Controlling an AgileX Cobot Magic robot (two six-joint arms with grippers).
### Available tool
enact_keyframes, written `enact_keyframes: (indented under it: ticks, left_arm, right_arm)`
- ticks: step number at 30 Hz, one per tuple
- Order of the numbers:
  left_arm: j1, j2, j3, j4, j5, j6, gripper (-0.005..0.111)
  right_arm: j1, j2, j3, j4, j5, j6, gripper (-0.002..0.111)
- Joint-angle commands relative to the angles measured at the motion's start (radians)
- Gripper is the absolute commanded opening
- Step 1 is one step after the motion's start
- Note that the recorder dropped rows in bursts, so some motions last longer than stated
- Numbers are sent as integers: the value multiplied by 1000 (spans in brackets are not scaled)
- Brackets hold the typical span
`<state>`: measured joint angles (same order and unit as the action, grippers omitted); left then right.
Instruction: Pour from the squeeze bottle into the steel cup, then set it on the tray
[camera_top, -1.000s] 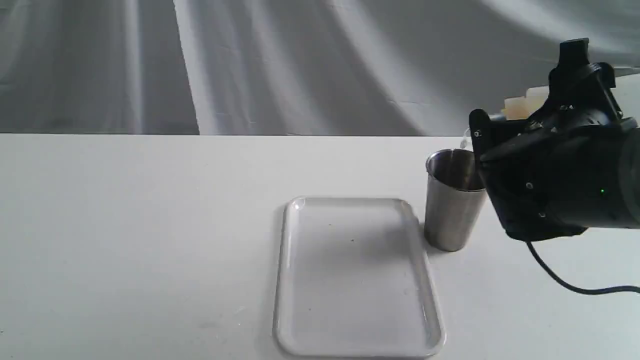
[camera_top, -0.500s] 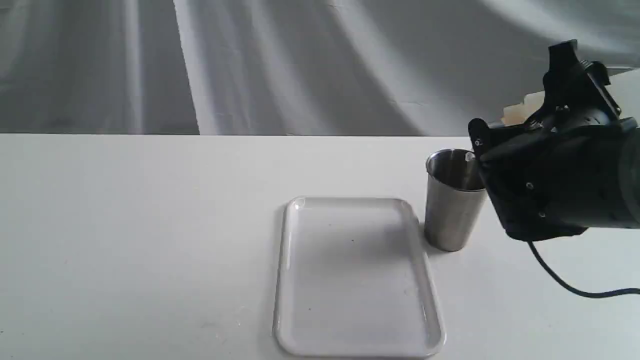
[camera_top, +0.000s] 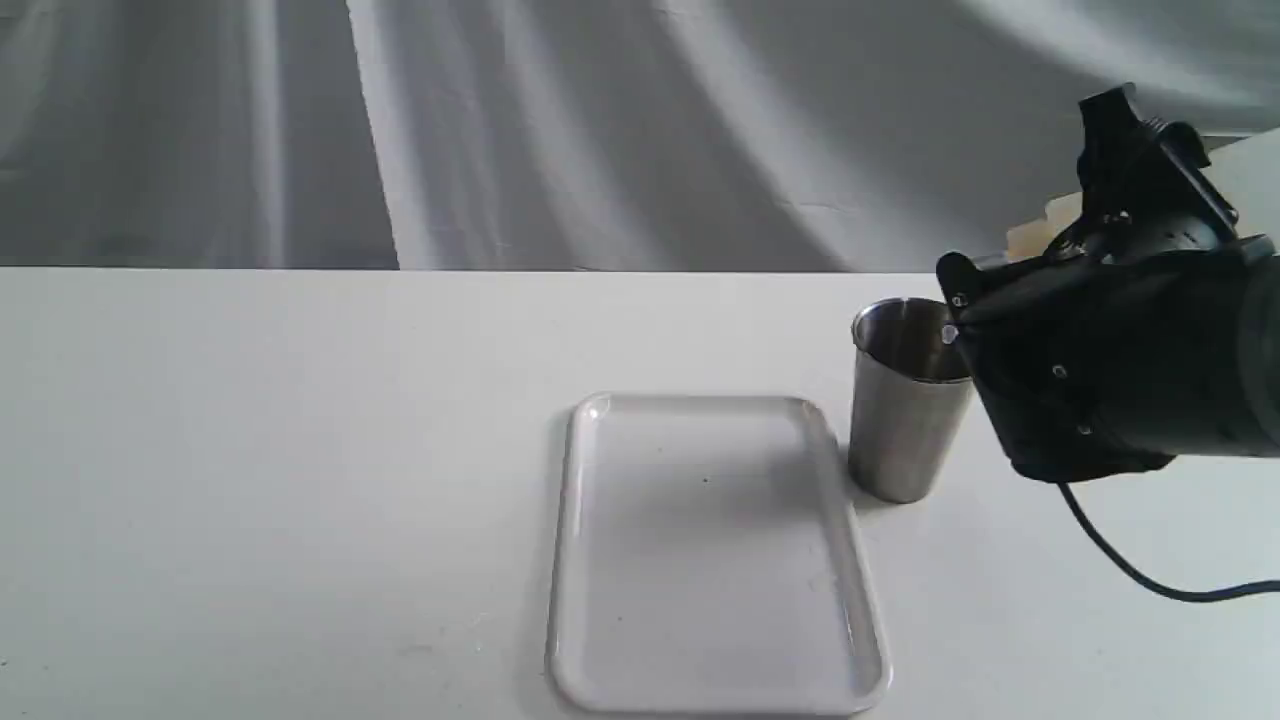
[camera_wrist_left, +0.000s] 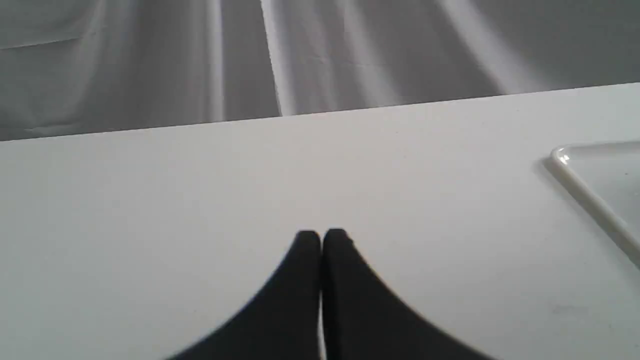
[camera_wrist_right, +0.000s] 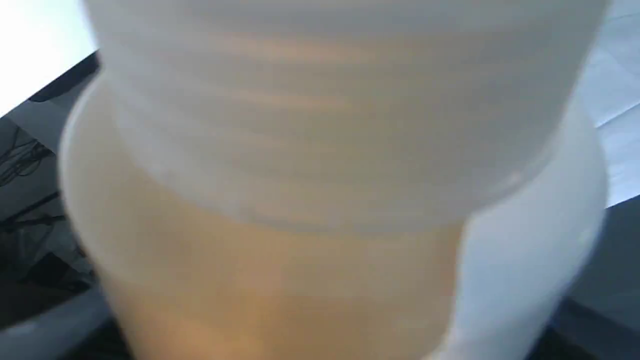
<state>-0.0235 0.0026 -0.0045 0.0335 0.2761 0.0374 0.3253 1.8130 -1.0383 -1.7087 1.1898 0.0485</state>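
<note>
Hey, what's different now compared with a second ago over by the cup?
The right gripper, holding the squeeze bottle, tipped it further. Its nozzle dropped from above the rim of the steel cup down to the cup's mouth, and the bottle's rear end rose slightly. Nothing was taken hold of or let go. The cup and the tray stayed put.

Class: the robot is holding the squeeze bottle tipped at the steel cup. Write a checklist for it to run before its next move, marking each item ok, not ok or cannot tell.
1. Squeeze bottle held in right gripper: ok.
2. Nozzle over the steel cup mouth: ok.
3. Steel cup upright: ok.
4. How full the cup is: cannot tell.
5. Tray has room for the bottle: ok.
6. Left gripper shut, away from the cup: ok.
</note>
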Motion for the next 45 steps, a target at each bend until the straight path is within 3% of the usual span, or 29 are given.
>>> enact_keyframes:
  ticks: [1,45]
  left_arm:
    - [2,-3,4,-1,-10,-3,0]
    - [2,-3,4,-1,-10,-3,0]
  right_arm:
    - [1,-16,-6,-36,31,-4,17]
    - [1,-16,-6,-36,31,-34,17]
